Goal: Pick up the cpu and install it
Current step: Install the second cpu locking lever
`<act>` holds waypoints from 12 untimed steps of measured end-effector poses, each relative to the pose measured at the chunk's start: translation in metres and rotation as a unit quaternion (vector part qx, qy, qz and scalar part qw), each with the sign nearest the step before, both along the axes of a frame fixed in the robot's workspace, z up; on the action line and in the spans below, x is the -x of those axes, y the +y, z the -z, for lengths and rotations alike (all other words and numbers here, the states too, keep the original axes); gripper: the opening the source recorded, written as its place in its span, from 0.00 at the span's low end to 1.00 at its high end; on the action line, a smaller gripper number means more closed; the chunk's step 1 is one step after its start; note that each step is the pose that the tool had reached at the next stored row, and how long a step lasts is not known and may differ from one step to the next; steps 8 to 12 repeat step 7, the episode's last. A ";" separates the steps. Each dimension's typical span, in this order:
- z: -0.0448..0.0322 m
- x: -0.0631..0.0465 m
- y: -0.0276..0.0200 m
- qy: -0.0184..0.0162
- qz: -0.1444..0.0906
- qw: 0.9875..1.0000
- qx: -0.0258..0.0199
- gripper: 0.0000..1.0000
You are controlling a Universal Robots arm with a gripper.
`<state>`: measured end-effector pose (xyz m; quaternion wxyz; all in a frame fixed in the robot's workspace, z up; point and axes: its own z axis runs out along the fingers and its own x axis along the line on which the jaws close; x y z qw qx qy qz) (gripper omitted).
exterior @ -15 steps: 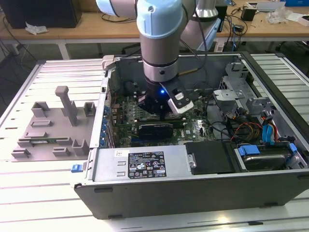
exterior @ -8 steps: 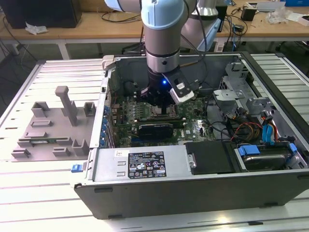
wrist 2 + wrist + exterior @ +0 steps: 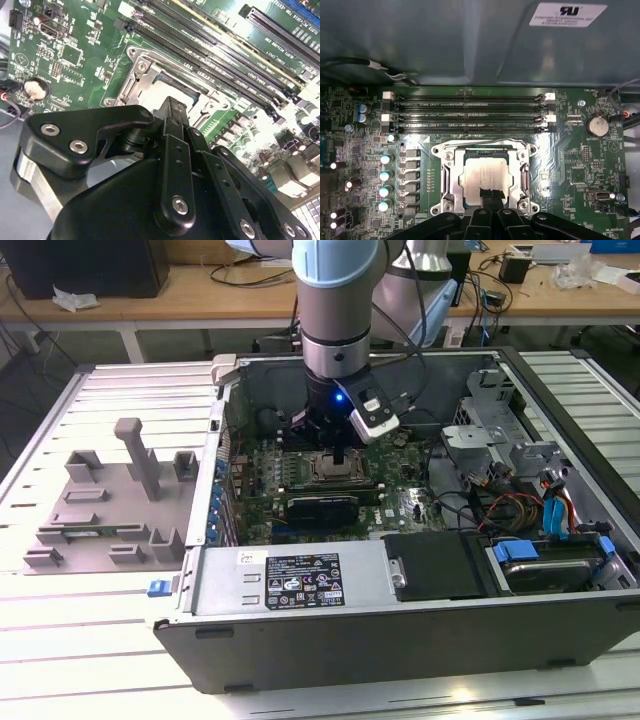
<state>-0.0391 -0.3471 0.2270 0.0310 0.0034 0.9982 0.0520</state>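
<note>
Both fingers (image 3: 490, 196) touch the cpu (image 3: 485, 172), seated in socket (image 3: 449, 172).

The small, flat, square cpu (image 3: 485, 175) with a silvery metal top plate and a thin darker rim is seen lying flat and level inside the square metal-framed socket (image 3: 451, 172) on the green motherboard (image 3: 570, 165). In the second wrist view, part of its pale top (image 3: 165, 90) is seen within the same frame. The socket's edges are squarely aligned with it.
</note>
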 end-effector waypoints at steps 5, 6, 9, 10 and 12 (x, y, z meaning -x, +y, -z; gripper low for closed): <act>-0.0005 0.000 0.0002 0.000 0.000 1.000 0.000 0.11; -0.0006 0.000 0.0002 0.000 0.000 1.000 0.000 0.11; -0.0006 0.000 0.0002 0.000 0.000 1.000 0.000 0.11; -0.0006 0.000 0.0002 0.000 0.000 1.000 0.000 0.11; -0.0006 0.000 0.0002 0.000 0.000 1.000 0.000 0.11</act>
